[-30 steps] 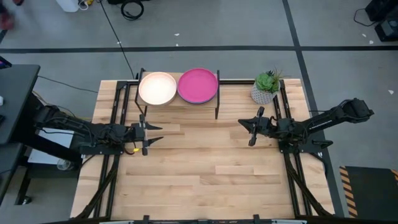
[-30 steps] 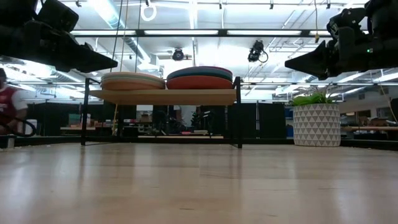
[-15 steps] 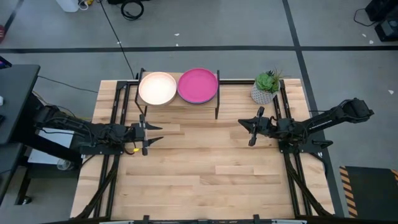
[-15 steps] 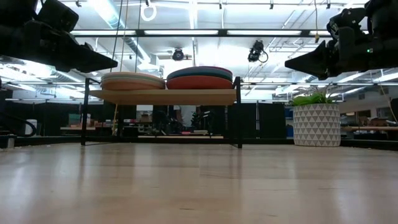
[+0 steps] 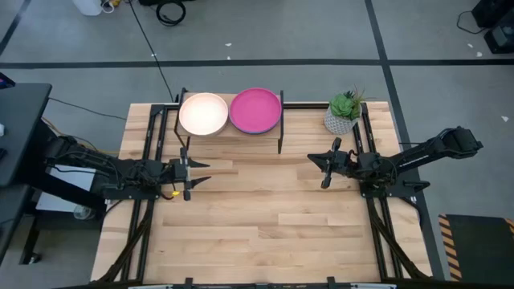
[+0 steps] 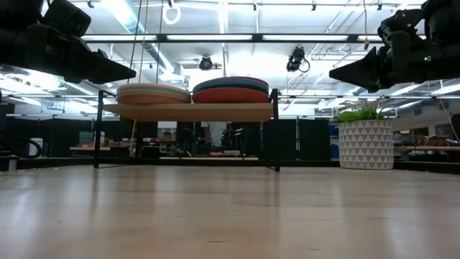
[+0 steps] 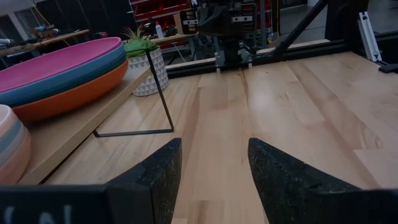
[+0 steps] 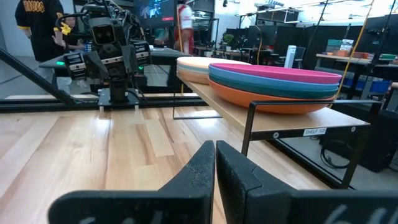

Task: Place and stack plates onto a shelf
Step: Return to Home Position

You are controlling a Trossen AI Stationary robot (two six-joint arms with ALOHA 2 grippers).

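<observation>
Two stacks of plates rest on the shelf (image 5: 231,131) at the table's far edge. The left stack has a cream plate (image 5: 203,113) on top. The right stack has a magenta plate (image 5: 255,109) on top, with teal, blue and orange plates (image 8: 280,93) under it. My left gripper (image 5: 199,172) hovers open above the table, left of centre and nearer than the shelf, holding nothing. My right gripper (image 5: 318,167) hovers shut, right of centre, near the shelf's right end, also holding nothing.
A small potted plant in a white patterned pot (image 5: 344,113) stands at the far right of the table, right of the shelf. Black metal rails (image 5: 377,225) run along both table sides. The wooden tabletop (image 5: 265,225) stretches between and in front of the arms.
</observation>
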